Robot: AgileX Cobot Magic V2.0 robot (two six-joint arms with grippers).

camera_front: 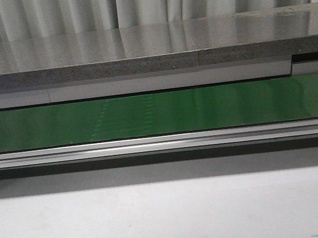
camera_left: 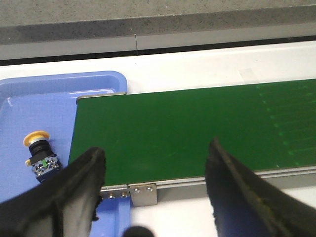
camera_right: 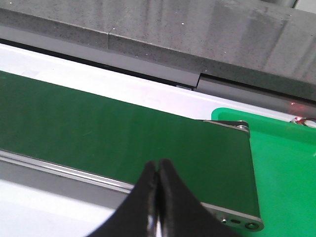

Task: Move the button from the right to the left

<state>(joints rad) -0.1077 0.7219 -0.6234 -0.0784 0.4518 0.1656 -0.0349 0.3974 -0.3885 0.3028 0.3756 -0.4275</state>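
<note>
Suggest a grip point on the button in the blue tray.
Probably the black body of the button, from above. It lies tipped on its side in the blue tray, and the yellow cap is rounded, likelier to slip.

The conveyor belt (camera_front: 158, 113) is a matt dark green, rubbery looking, with a brushed metal rail (camera_front: 162, 143) and a small metal bracket (camera_left: 142, 192) with screws right between the left jaws. The blue tray (camera_left: 44, 113) looks like smooth plastic, slightly shiny. Same deal with the green tray (camera_right: 286, 168) off to the side of the right jaws. The button (camera_left: 39, 153) has a glossy yellow cap. The stone-like ledge (camera_front: 140, 52) is speckled grey with a polished top. The white table (camera_front: 170, 215) is matt.
</note>
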